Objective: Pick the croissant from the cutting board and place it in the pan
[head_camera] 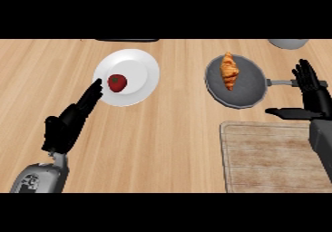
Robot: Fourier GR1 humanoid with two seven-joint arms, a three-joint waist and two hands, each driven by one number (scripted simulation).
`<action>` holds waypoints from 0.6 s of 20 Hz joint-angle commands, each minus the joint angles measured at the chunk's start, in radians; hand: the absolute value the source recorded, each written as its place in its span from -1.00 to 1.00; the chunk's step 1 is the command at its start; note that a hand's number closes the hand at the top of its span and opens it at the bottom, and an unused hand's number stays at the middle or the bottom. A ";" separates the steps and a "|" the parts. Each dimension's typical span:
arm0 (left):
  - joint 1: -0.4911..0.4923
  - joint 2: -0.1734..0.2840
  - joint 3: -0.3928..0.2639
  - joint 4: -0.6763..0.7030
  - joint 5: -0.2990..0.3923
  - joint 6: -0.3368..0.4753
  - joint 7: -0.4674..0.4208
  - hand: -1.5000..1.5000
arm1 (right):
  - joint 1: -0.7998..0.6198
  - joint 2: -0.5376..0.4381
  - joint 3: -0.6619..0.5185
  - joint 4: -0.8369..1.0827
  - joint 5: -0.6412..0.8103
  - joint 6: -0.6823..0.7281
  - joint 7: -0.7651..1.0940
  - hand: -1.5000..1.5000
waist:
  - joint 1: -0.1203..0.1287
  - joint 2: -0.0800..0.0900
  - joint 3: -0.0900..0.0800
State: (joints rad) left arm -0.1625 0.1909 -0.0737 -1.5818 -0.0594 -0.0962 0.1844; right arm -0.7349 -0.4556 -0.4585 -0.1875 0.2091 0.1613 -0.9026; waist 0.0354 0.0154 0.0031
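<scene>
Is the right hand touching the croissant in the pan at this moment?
Apart. In the head view the croissant lies inside the pan, while the open right hand is off to the pan's right, near its handle, with bare pan between them.

Open counter (168, 136) runs down the middle, between plate (127, 77) far left and pan (237, 81) far right. Cutting board (272, 156) near right: bare top, flat. Pan handle (281, 82) sticks out right, right hand (314, 97) just beside it. Left hand (71, 120) sits at the plate's near-left edge. Tomato (117, 83) on plate, croissant (229, 71) in pan.
</scene>
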 commanded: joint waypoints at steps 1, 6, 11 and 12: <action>-0.040 -0.004 0.012 0.027 -0.015 0.004 0.006 0.00 | 0.063 -0.014 0.002 0.003 -0.008 0.066 -0.078 -1.00 | -0.013 -0.004 -0.001; 0.053 0.034 0.044 -0.093 0.026 -0.040 0.042 0.00 | 0.163 0.039 0.039 -0.025 0.013 0.039 -0.184 -1.00 | -0.015 -0.009 -0.001; -0.007 0.009 0.052 -0.018 0.002 -0.028 0.039 0.00 | 0.196 0.033 0.029 -0.046 -0.016 0.043 -0.197 -1.00 | -0.024 -0.010 -0.001; -0.058 0.023 0.070 0.065 0.006 -0.048 0.012 0.00 | 0.199 0.058 0.037 -0.047 -0.011 0.022 -0.202 -1.00 | -0.026 -0.009 -0.001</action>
State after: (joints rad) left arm -0.1629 0.2030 -0.0305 -1.5913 -0.0560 -0.1253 0.2098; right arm -0.5805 -0.4214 -0.4250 -0.2264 0.2064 0.1682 -0.9938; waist 0.0166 0.0073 0.0020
